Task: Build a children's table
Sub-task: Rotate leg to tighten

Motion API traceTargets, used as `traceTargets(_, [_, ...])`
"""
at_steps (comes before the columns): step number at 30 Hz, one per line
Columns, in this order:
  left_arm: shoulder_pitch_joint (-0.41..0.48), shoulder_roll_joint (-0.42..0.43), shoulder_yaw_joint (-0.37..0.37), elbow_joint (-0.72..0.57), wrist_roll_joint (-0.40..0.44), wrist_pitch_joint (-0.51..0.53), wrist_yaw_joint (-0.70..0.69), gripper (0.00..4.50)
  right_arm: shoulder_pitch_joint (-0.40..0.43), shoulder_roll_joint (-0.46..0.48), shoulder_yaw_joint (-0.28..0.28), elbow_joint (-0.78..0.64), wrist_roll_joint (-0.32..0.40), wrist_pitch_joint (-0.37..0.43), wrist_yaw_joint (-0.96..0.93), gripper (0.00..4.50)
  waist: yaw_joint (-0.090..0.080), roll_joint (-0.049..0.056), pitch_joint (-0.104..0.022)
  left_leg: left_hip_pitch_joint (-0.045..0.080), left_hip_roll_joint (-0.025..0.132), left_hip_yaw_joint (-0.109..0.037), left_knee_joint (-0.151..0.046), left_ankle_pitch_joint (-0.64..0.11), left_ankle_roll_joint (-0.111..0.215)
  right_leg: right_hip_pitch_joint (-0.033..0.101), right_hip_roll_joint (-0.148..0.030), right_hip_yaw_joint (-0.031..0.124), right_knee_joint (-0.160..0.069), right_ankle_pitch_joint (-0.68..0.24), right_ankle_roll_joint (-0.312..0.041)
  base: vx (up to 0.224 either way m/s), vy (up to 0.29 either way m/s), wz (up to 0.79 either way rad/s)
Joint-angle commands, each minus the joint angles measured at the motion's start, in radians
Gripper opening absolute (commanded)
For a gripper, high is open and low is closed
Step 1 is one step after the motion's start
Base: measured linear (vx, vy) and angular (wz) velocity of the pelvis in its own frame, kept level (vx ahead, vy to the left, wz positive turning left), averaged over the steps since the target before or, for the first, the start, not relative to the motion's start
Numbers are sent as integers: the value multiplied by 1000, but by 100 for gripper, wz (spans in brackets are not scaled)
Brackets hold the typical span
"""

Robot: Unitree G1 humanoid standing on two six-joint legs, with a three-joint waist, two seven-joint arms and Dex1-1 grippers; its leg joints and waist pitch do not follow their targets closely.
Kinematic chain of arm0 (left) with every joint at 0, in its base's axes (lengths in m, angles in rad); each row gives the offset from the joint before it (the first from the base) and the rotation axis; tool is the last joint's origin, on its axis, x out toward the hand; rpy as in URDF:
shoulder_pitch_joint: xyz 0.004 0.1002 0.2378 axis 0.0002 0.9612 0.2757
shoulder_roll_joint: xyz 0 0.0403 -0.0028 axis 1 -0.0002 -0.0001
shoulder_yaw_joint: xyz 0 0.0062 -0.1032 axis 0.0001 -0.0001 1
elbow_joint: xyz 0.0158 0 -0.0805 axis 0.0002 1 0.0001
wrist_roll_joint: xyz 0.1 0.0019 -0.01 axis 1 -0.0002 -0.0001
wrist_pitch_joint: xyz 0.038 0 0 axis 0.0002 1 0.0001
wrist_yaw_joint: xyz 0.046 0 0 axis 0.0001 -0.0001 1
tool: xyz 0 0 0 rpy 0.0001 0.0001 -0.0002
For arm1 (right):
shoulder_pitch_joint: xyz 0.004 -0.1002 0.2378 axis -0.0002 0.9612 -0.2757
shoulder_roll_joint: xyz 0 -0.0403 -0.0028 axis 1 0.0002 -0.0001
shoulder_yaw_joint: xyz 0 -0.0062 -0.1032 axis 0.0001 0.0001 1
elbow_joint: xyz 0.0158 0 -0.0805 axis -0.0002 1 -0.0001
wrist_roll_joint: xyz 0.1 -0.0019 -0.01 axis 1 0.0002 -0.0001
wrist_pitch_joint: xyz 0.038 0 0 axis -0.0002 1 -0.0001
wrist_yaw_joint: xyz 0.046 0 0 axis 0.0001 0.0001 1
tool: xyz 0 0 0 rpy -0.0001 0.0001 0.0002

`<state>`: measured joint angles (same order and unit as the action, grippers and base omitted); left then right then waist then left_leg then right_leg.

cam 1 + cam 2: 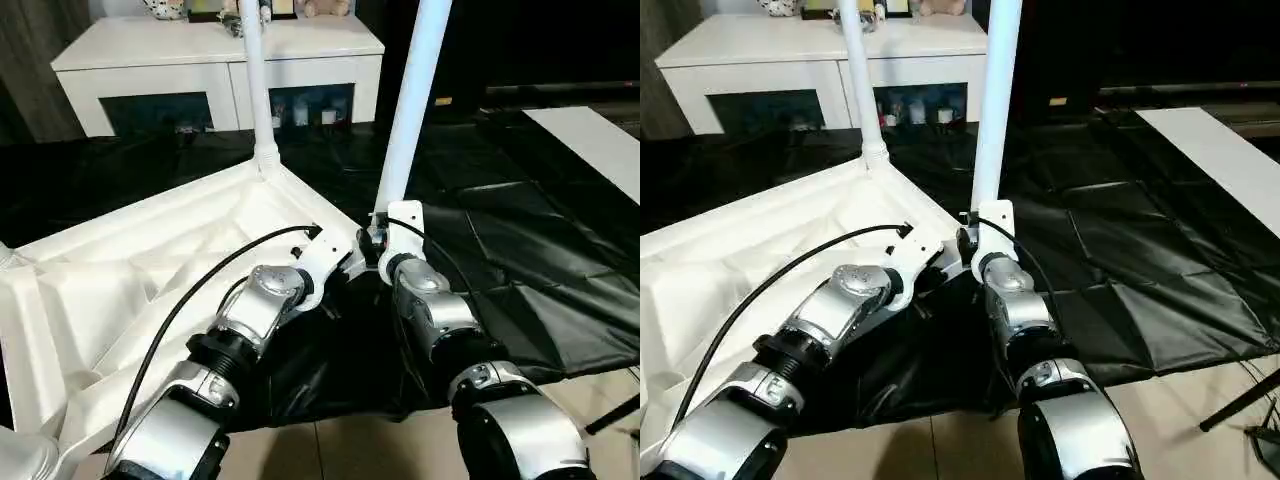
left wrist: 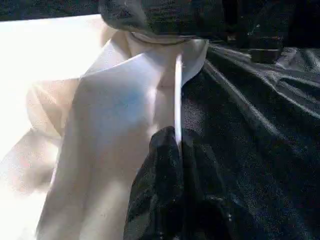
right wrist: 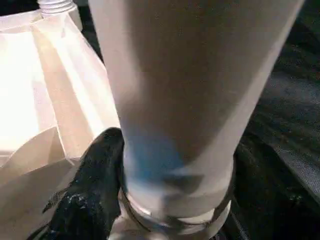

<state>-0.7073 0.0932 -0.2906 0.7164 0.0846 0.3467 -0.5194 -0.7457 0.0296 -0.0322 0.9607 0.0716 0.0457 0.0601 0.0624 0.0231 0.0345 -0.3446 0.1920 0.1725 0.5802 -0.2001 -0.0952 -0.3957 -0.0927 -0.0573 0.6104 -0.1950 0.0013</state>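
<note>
On the black sheet [image 1: 520, 270], both arms reach forward: left tool [image 2: 176, 150] pinches the tabletop [image 1: 150, 270] rim, right tool [image 3: 150, 190] grips a leg [image 1: 410, 110].

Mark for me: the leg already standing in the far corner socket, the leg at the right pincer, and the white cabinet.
far leg [image 1: 256, 80]: left eye view, mid-shaft above the corner socket.
leg at right pincer [image 1: 405, 130]: left eye view, mid-shaft above the wrist.
white cabinet [image 1: 150, 50]: left eye view, bare top surface.
</note>
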Motion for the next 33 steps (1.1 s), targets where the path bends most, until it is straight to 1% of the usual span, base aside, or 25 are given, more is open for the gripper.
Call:
traceTargets(1, [22, 49, 46, 24, 8, -58, 37, 0, 17, 27, 37, -29, 18, -13, 109, 343, 4, -20, -50, -16, 19, -6, -73, -215, 53, 44, -47, 35, -83, -257, -158, 0, 0, 0])
traceTargets(2, [22, 49, 46, 24, 8, -58, 37, 0, 17, 27, 37, -29, 18, -13, 109, 362, -4, -18, -54, -29, 20, -12, -75, -178, 58, 55, -48, 31, -76, -221, -162, 0, 0, 0])
traceTargets(3, [26, 55, 43, 20, 6, -67, 20, 0, 17, 18, 42, -37, 18, -19, 125, 374, -8, -16, -55, -29, 19, -12, -72, -154, 58, 54, -47, 27, -75, -197, -171, 0, 0, 0])
traceTargets(4, [41, 71, 34, -2, 3, -89, -21, 0, 28, -6, 55, -72, 27, -14, 190, 382, -7, -21, -53, -20, 19, -7, -67, -160, 68, 47, -47, 28, -80, -188, -188, 0, 0, 0])
traceTargets(5, [83, 108, 16, -69, -18, -131, -131, 0, 63, -62, 86, -154, 44, 10, 340, 386, -7, -21, -52, -19, 21, -5, -66, -162, 72, 45, -48, 30, -78, -184, -197, 0, 0, 0])
traceTargets(6, [102, 124, 8, -101, -28, -142, -179, 0, 80, -89, 101, -191, 50, 24, 403, 394, -1, -25, -56, -26, 23, -8, -63, -133, 95, 59, -49, 29, -70, -138, -206, 0, 0, 0])
traceTargets(7, [134, 151, -5, -154, -45, -157, -251, 0, 109, -139, 128, -248, 54, 35, 494, 406, -1, -23, -58, -24, 25, -6, -61, -107, 105, 55, -49, 31, -66, -100, -214, 50, -10, 0])
traceTargets(8, [140, 157, -7, -164, -49, -159, -264, 0, 115, -150, 134, -257, 52, 35, 511, 418, 3, -20, -59, -22, 27, -4, -56, -75, 127, 52, -46, 31, -59, -33, -235, 50, -10, 0])
traceTargets(9, [172, 187, -19, -220, -71, -160, -332, 0, 144, -210, 165, -302, 47, 32, 603, 423, 8, -17, -60, -18, 26, -1, -53, -59, 138, 49, -44, 30, -54, 7, -257, 0, 0, 0])
traceTargets(10, [188, 206, -27, -250, -83, -155, -364, 0, 157, -243, 175, -319, 41, 25, 650, 427, 10, -20, -61, -19, 28, 0, -51, -42, 147, 52, -44, 30, -49, 38, -269, 0, 0, 0])
traceTargets(11, [190, 209, -28, -254, -84, -154, -368, 0, 158, -247, 177, -321, 39, 23, 656, 436, 9, -18, -59, -21, 27, 2, -51, -44, 153, 49, -44, 31, -49, 39, -274, 0, 0, 0])
traceTargets(12, [206, 232, -37, -283, -93, -148, -399, 0, 171, -284, 185, -335, 27, 10, 712, 444, 11, -16, -59, -14, 29, 3, -51, -54, 151, 46, -44, 29, -51, 25, -283, 0, 0, 0])
traceTargets(13, [206, 232, -37, -283, -93, -148, -399, 0, 171, -284, 185, -335, 27, 10, 712, 444, 11, -16, -60, -16, 30, 3, -50, -51, 151, 47, -45, 30, -48, 27, -288, 0, 0, 0])
traceTargets(14, [228, 267, -47, -328, -105, -144, -453, 0, 186, -333, 193, -361, 28, -11, 788, 444, 12, -15, -57, -14, 32, 3, -52, -59, 146, 43, -44, 30, -50, 11, -293, 0, 0, 0])
traceTargets(15, [238, 282, -51, -350, -111, -142, -479, 0, 194, -354, 196, -377, 38, -10, 827, 444, 18, -16, -58, -11, 34, 3, -51, -64, 142, 44, -45, 31, -49, 9, -293, 0, 0, 0])
traceTargets(16, [245, 293, -52, -368, -119, -136, -499, 0, 199, -369, 199, -389, 46, -6, 858, 444, 20, -17, -57, -10, 34, 4, -50, -66, 143, 44, -43, 31, -48, 12, -294, 0, 0, 0])
traceTargets(17, [251, 301, -53, -384, -127, -130, -517, 0, 204, -381, 203, -400, 58, 6, 893, 444, 24, -16, -56, -11, 35, 5, -50, -78, 142, 42, -42, 31, -47, 6, -295, 0, 0, 0])
traceTargets(19, [260, 311, -49, -408, -133, -123, -543, 0, 213, -400, 216, -423, 73, 21, 945, 444, 25, -15, -53, -10, 35, 5, -54, -111, 128, 41, -42, 31, -52, -38, -290, 0, 0, 0])
traceTargets(20, [263, 315, -47, -420, -137, -117, -554, 0, 217, -409, 228, -433, 75, 22, 973, 444, 26, -18, -51, -9, 36, 5, -55, -127, 117, 41, -43, 32, -54, -60, -284, 0, 0, 0])
traceTargets(21, [265, 319, -46, -432, -141, -110, -565, 0, 218, -416, 244, -441, 76, 23, 1007, 444, 25, -18, -50, -9, 36, 4, -57, -142, 107, 40, -43, 33, -56, -82, -278, 0, 0, 0])
traceTargets(23, [263, 320, -44, -435, -141, -108, -568, 0, 215, -417, 251, -438, 67, 18, 1019, 444, 24, -21, -50, -12, 35, 4, -58, -149, 99, 42, -45, 34, -58, -100, -270, 0, 0, 0])
traceTargets(25, [263, 322, -44, -438, -142, -105, -568, 0, 210, -416, 255, -431, 59, 11, 1023, 444, 24, -21, -50, -11, 33, 4, -57, -147, 91, 40, -45, 35, -58, -110, -263, 0, 0, 0])
traceTargets(28, [263, 325, -42, -445, -143, -97, -566, 0, 189, -406, 260, -394, 37, -10, 1026, 410, 25, -24, -53, -13, 31, 4, -54, -110, 94, 42, -44, 34, -53, -67, -267, 0, 0, 0])
traceTargets(31, [265, 325, -36, -450, -138, -90, -567, 0, 183, -406, 264, -381, 34, -15, 1032, 373, 26, -23, -55, -13, 31, 4, -51, -86, 107, 43, -44, 34, -49, -36, -276, 0, 0, 0])
traceTargets(33, [264, 326, -33, -448, -134, -89, -566, 0, 179, -402, 263, -369, 32, -20, 1032, 366, 26, -24, -54, -14, 30, 4, -50, -80, 114, 44, -43, 33, -48, -27, -279, 0, 0, 0])
